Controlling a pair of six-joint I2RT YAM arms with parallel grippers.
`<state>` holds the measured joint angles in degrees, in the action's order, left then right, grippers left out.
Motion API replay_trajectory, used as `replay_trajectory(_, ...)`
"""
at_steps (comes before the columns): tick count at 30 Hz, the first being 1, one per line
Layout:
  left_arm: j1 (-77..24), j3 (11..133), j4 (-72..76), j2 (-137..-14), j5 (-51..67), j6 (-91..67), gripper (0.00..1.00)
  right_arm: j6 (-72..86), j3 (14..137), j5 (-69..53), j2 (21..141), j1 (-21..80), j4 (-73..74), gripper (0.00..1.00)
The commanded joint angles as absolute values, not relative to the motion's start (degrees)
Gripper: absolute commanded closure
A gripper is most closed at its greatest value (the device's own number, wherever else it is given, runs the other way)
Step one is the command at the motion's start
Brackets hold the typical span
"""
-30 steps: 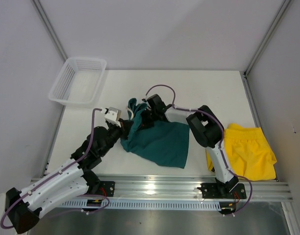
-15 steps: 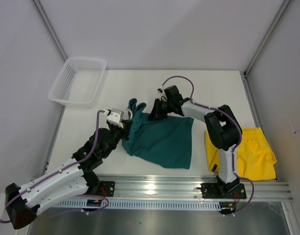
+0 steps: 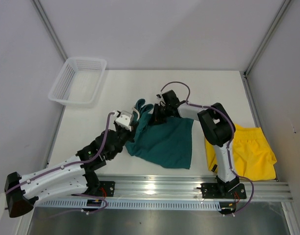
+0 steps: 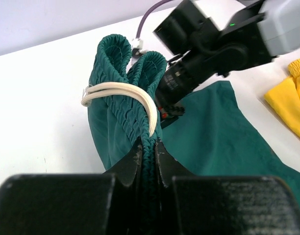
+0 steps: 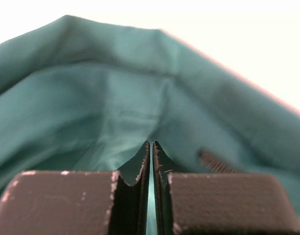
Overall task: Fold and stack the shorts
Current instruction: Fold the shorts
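The dark teal shorts [image 3: 165,141] lie partly spread at mid-table. My left gripper [image 3: 128,126] is shut on their bunched waistband [image 4: 121,63], which stands up in folds with the pale drawstring [image 4: 124,89] looped over it. My right gripper [image 3: 158,114] sits at the shorts' far edge, just right of the waistband. Its jaws are all but together, with a thin sliver of teal cloth [image 5: 106,112] between them and creases running to the tips. The yellow shorts [image 3: 251,151] lie crumpled at the right, beyond the right arm.
A white mesh basket [image 3: 77,80] stands at the far left corner, overhanging the table edge. The right arm's elbow [image 3: 214,128] rises between the two pairs of shorts. Walls and frame posts close in on both sides.
My left gripper has held the waistband nearly in place. The right arm unfolded, swung its gripper out over the shorts' far edge, then drew back a little; the teal cloth lies more spread to the right.
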<state>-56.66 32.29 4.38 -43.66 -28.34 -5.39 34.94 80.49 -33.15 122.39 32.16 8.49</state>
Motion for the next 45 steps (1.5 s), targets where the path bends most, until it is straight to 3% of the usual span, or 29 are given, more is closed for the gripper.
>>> replay_trajectory(1, -59.85, 36.12, 8.70, -45.69, -32.16, -1.67, 1.00, 36.56, 83.93, -32.35, 125.41, 32.43, 6.86, 0.94)
replay_trajectory(10, -61.87, 38.41, 10.55, -51.50, -32.78, -2.63, 1.00, 38.23, 85.25, -32.34, 125.34, 31.82, 6.15, 0.93)
replay_trajectory(15, -62.84, 41.30, 9.93, -56.85, -36.38, -4.39, 1.00, 37.88, 85.25, -34.10, 120.68, 28.75, 7.82, 0.74)
replay_trajectory(19, -62.75, 43.15, 9.40, -58.27, -37.88, -5.18, 1.00, 36.22, 83.59, -33.66, 114.71, 26.11, 10.36, 0.70)
replay_trajectory(29, -62.84, 44.56, 8.61, -57.92, -37.35, -5.19, 1.00, 30.68, 65.05, -26.29, 95.55, 23.29, 15.29, 0.68)
replay_trajectory(32, -63.02, 44.47, 8.44, -57.92, -37.35, -5.01, 1.00, 29.80, 58.46, -25.49, 90.19, 22.85, 15.47, 0.55)
replay_trajectory(38, -63.11, 43.07, 9.67, -57.83, -37.79, -4.75, 1.00, 30.59, 50.28, -24.61, 86.40, 24.25, 13.89, 0.62)
replay_trajectory(45, -63.37, 42.80, 9.84, -58.01, -38.23, -4.66, 1.00, 30.06, 50.80, -17.59, 91.84, 27.41, 13.97, 0.64)
